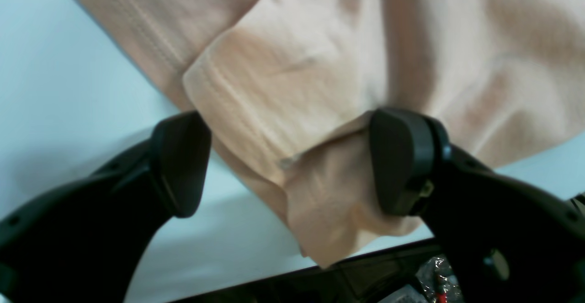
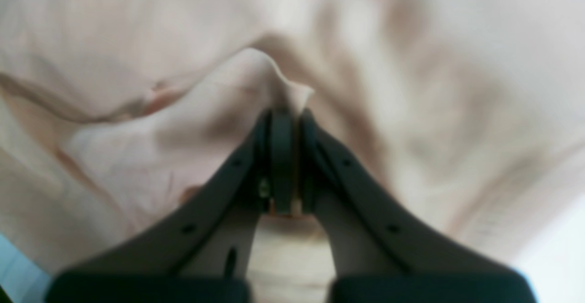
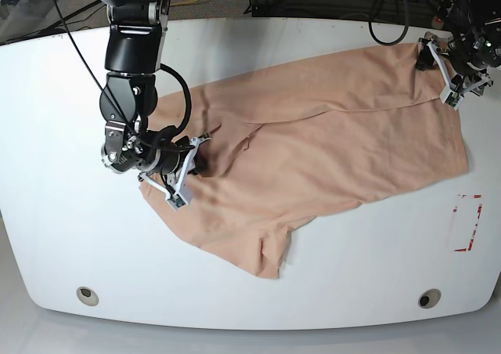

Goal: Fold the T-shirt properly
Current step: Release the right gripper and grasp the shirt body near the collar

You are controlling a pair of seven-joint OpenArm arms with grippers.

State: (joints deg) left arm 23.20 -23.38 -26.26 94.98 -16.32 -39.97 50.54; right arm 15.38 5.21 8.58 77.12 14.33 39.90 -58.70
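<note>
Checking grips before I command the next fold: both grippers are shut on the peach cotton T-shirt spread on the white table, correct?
Not quite. Only the right gripper is shut on the peach cotton T-shirt; the right wrist view shows a fold pinched between its closed fingers. In the left wrist view, the left gripper is open, its fingers either side of a fabric edge. The shirt does lie on the white table.

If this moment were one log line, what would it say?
step: fold in progress | T-shirt: spread, wrinkled, on table | right gripper: shut on shirt fold | left gripper: open around shirt corner
</note>
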